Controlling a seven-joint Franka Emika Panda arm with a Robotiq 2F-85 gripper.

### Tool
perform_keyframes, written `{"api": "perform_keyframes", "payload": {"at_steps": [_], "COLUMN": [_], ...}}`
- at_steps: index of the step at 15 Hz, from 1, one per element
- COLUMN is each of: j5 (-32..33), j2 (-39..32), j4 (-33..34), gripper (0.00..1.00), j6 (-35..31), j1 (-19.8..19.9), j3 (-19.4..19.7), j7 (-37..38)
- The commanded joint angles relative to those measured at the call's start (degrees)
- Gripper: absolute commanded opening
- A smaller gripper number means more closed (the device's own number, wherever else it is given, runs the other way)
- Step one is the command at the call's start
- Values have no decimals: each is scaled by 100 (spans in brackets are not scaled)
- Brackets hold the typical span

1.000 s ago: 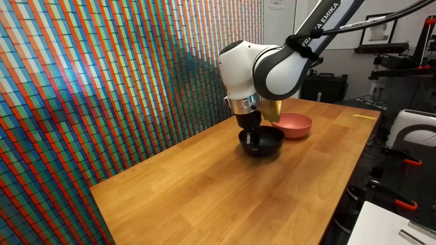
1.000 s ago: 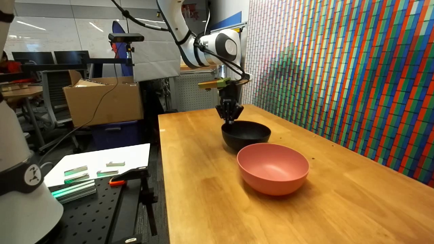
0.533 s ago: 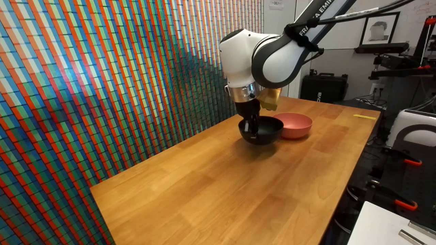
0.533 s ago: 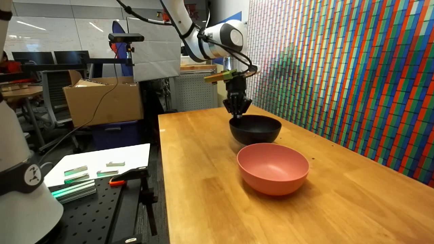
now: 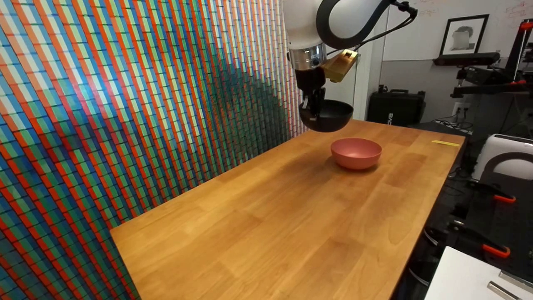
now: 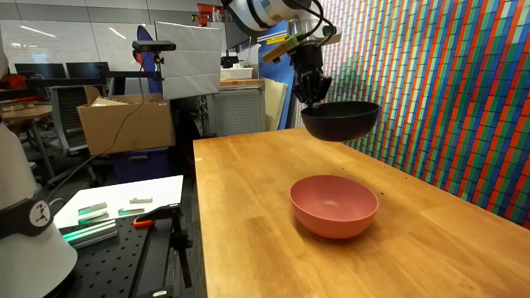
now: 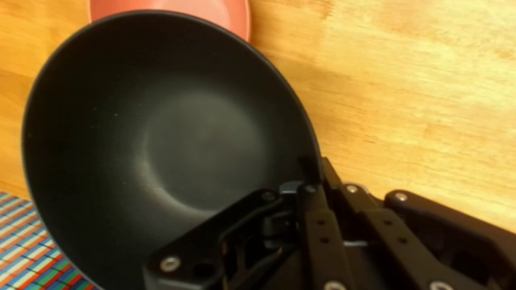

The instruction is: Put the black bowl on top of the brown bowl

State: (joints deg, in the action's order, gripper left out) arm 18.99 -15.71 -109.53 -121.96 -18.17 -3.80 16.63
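On the desk point(image 6: 248, 252) sits the brown bowl point(image 6: 333, 207); above and to one side of it, apart, hangs the black bowl point(image 6: 341, 122), its rim pinched by the nearly closed end effector point(image 7: 321, 171). Pickup looks done; centring over the brown bowl, lowering and release remain.

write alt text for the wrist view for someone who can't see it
A gripper pinches a black bowl by its rim, the bowl's inside filling much of the left and centre. Part of a reddish-brown bowl shows beyond it at the top edge. Wooden table shows at right, a multicoloured tiled wall at bottom left.
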Motion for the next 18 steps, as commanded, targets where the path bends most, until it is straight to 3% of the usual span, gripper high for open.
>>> {"api": "perform_keyframes", "payload": {"at_steps": [1, 8, 18], "j5": [38, 11, 50], "j2": [487, 564, 66], "j4": [-582, -1296, -1215], "gripper": [1, 1, 1], "j6": [128, -14, -426], "j1": [245, 602, 792], "j3": [-21, -5, 70], "j7": [263, 435, 442]}}
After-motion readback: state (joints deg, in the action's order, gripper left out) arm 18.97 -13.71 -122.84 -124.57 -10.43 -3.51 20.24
